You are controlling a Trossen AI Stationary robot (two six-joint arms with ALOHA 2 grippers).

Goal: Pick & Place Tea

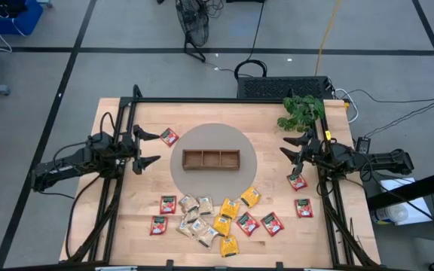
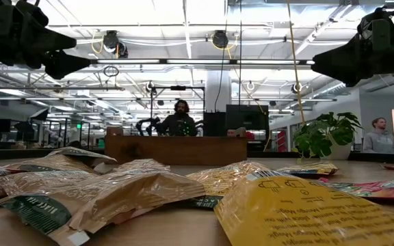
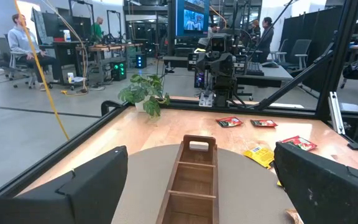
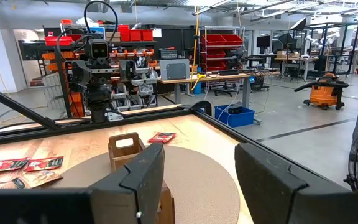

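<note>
The task looks to be at its start: neither arm holds a sachet, and both hang level with the wooden tray [image 1: 212, 159], which stands on a round grey mat [image 1: 250, 162] as the landmark; to the tray's left the left gripper [image 1: 150, 148] hovers with its fingers spread wide and empty, a lone red sachet [image 1: 169, 137] just beside it; the tray's three compartments appear empty; the tea [image 1: 209, 216] lies scattered on the table on the near side of the tray, red, yellow and beige packets partly overlapping; to the tray's right the right gripper [image 1: 294, 145] waits with fingers parted and nothing between them; the next move probably calls for one arm to descend on a single sachet at the heap's edge.
</note>
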